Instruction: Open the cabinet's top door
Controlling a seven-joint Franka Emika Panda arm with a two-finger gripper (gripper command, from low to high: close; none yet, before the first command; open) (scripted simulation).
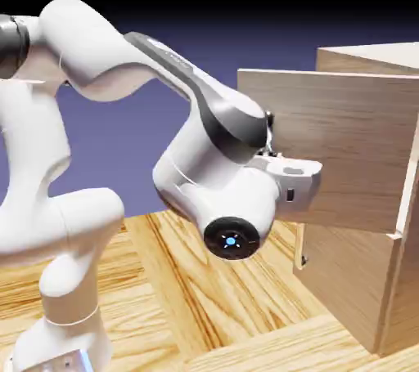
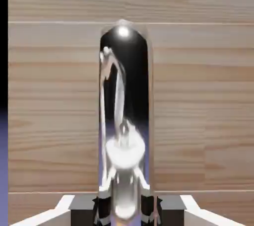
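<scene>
the cabinet (image 1: 352, 280) stood at the exterior view's right on the wood-grain table (image 1: 204, 297). its top door (image 1: 344, 145) was swung outward from the cabinet body, with its free edge toward the exterior view's left and its hinge side at the right. below it, the lower panel (image 1: 335, 268) sat flush in the cabinet front, with its small handle (image 1: 302, 248) visible just under the door's bottom edge.

the white arm (image 1: 123, 150) rose from the lower left, bent over, and ended at the door face. the hand (image 1: 290, 182) was pressed close to the door, and the door's own handle was partly hidden behind it in the exterior view.

in the hand view, the silver bar handle (image 2: 124, 120) filled the centre (running from the bottom edge upward, with a bright highlight at its rounded top). the gripper (image 2: 124, 210) was clamped narrowly on this bar, one dark finger pad (image 2: 103, 207) on each side. the contact at the pads appeared firm, although the reflections on the metal made the exact edges hard to read. wood grain of the door filled the rest of that view.
</scene>
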